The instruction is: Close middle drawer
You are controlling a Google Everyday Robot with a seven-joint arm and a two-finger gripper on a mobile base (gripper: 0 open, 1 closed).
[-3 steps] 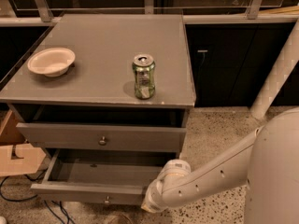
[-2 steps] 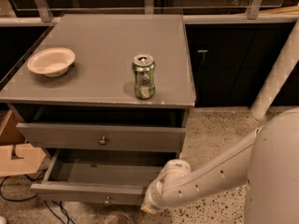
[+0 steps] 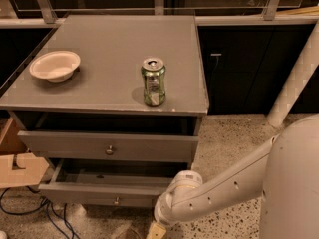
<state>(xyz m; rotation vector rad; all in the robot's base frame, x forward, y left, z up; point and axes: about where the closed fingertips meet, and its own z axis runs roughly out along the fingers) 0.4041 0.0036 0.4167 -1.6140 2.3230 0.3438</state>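
The middle drawer is a wide grey drawer with a small round knob. It stands pulled out from the cabinet, its dark inside showing. The uppermost grey drawer above it sticks out only slightly. The lowest drawer is out of view. My gripper is at the bottom edge of the view, just right of and below the middle drawer's front right corner. My white arm reaches to it from the right.
A green soda can and a white bowl stand on the grey cabinet top. A cardboard box and cables lie on the floor at left. A white pole leans at right.
The middle drawer's front sits a little further in toward the cabinet than a second ago. My gripper has opened wider at its right corner.
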